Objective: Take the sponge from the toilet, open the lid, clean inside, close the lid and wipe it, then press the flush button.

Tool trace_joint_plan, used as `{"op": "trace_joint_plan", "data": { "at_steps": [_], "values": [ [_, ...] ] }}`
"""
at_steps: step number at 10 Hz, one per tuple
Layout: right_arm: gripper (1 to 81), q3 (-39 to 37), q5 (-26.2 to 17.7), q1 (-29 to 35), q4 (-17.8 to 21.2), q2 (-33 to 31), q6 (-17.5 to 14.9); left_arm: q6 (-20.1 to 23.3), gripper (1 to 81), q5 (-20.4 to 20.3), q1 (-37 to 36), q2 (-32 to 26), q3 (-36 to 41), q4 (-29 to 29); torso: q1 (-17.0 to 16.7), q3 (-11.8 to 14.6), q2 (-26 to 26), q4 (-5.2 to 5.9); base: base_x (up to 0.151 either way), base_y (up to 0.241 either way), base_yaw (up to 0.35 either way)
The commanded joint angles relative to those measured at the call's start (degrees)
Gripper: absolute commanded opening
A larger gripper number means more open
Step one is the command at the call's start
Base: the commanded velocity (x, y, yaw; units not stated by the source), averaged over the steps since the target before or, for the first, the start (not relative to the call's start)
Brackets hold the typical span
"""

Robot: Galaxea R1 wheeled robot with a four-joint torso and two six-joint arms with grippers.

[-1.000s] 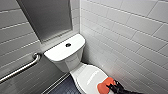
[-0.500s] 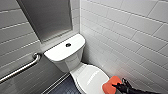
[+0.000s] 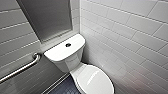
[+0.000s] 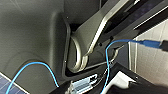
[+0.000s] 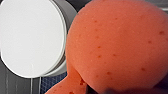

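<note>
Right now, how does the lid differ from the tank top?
The lid is oval; the tank top is a rounded rectangle. The tank top carries a dark round button; the lid is plain. Both are white and glossy.

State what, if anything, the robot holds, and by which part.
The sponge, apparently in the right gripper: it hangs close before that wrist's camera, beside the lid. Which part of it is gripped cannot be told.

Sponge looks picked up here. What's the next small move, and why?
Probably carry the sponge away from the lid: the sponge is off the toilet, close under the right wrist camera and apparently gripped, while the lid lies closed.
</note>
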Motion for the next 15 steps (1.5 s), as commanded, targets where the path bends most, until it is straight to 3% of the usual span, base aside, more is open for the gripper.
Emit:
{"op": "trace_joint_plan", "data": {
  "at_steps": [1, 5, 7, 11, 14, 15],
  "values": [
    [1.0, 3.2, 0.6, -8.3, -0.4, -6.2, -0.6, 0.3, 81.1, 4.9, -5.1, -10.7, 14.9, 0.2, 0.0, 0.0, 0.0, 0.0, 0.0, 0.0, 0.0],
    [1.0, 0.4, 5.3, -19.4, -4.4, -3.2, -0.5, -1.6, 81.1, 5.3, -17.0, -19.0, 20.8, -1.7, 0.0, 0.0, 0.0, 0.0, 0.0, 0.0, 0.0],
    [1.0, -2.2, 5.3, -23.3, -7.1, -0.3, -0.5, -3.9, 81.1, 5.6, -23.1, -19.4, 20.9, -5.4, 0.0, 0.0, 0.0, 0.0, 0.0, 0.0, 0.0],
    [1.0, -2.4, 5.3, -28.4, -9.1, 2.3, -0.5, -4.6, 81.1, 5.6, -31.0, -19.1, 20.4, -12.6, 0.0, 0.0, 0.0, 0.0, 0.0, 0.0, 0.0],
    [1.0, -2.9, 5.4, -30.1, -10.5, 4.0, -0.5, -4.9, 81.1, 5.7, -36.1, -17.7, 20.4, -15.9, 0.0, -5.9, 0.0, 0.0, 0.0, 0.0, 0.0],
    [1.0, -2.9, 5.4, -30.1, -10.4, 4.2, -0.5, -4.9, 81.1, 5.7, -37.1, -17.0, 20.3, -16.6, 0.0, -2.3, 0.0, 0.0, 0.0, 0.0, 0.0]
  ]
}}
